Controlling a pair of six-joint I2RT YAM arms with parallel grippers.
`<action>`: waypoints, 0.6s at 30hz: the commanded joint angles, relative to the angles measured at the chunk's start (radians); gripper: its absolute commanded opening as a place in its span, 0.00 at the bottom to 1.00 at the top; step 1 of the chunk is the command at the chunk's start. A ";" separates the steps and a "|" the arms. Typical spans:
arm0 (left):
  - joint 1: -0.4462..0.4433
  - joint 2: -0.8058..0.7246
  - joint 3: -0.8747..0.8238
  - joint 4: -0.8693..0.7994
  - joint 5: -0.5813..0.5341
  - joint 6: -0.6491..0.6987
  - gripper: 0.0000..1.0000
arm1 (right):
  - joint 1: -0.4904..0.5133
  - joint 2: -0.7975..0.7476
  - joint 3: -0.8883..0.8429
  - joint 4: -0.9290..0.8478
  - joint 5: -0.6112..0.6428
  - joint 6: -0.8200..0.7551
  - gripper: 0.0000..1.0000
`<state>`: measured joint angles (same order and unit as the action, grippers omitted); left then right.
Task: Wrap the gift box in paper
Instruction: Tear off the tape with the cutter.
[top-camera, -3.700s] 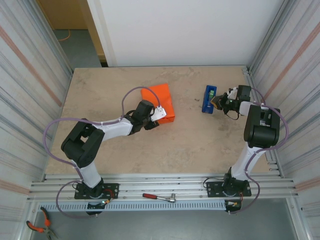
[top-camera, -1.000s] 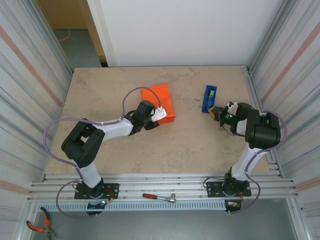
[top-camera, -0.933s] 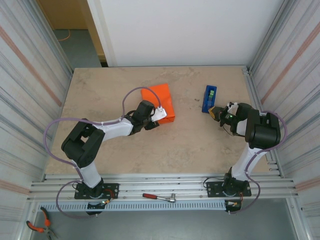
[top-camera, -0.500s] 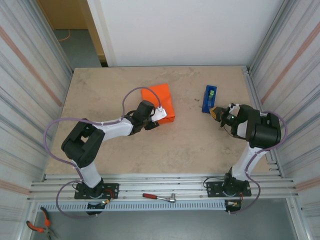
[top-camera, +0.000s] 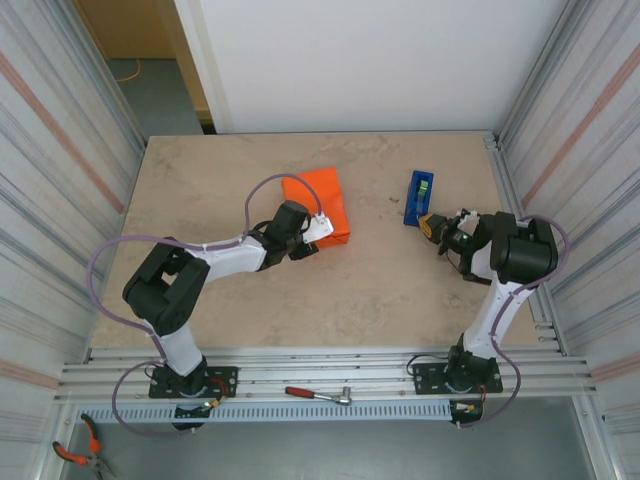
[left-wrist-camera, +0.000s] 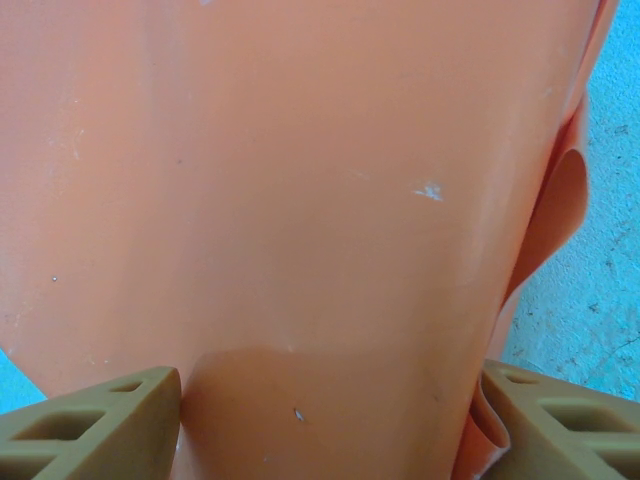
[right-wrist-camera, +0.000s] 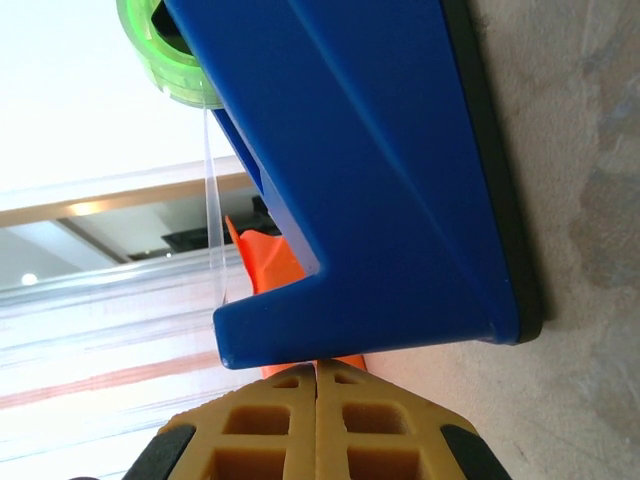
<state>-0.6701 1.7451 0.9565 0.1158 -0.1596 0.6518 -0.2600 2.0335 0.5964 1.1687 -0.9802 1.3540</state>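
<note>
Left gripper (left-wrist-camera: 330, 400): jaws wide, clamped on the paper (left-wrist-camera: 300, 180), with a tan finger (left-wrist-camera: 95, 425) against each side of the folded orange parcel. The paper runs straight out ahead of the tips. A loose fold bulges beside the right-hand finger. What sits under the paper can't be seen.

Right gripper (right-wrist-camera: 316, 372): jaws pressed fully together, with nothing seen between them. Can't tell if any tape is pinched. The blue tape dispenser (right-wrist-camera: 380, 180) lies on the table (right-wrist-camera: 590, 120) just ahead of the tips, its pointed end nearly touching them. The green tape roll (right-wrist-camera: 150, 40) is at the end far from the gripper. A clear tape strip (right-wrist-camera: 212, 200) runs from the roll back toward the pointed end. From this gripper the paper sits beyond the dispenser and off to its left, well apart.
</note>
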 joint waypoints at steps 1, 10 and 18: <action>-0.014 0.028 0.001 -0.055 0.012 0.008 0.72 | 0.015 0.060 -0.008 -0.008 0.020 0.040 0.00; -0.017 0.028 -0.002 -0.054 0.010 0.011 0.72 | 0.093 0.149 0.014 0.100 0.075 0.127 0.00; -0.020 0.025 -0.002 -0.053 0.009 0.012 0.72 | 0.124 0.132 0.012 0.116 0.070 0.148 0.00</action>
<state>-0.6724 1.7451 0.9565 0.1158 -0.1627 0.6525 -0.1879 2.1330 0.6022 1.3605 -0.9413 1.4586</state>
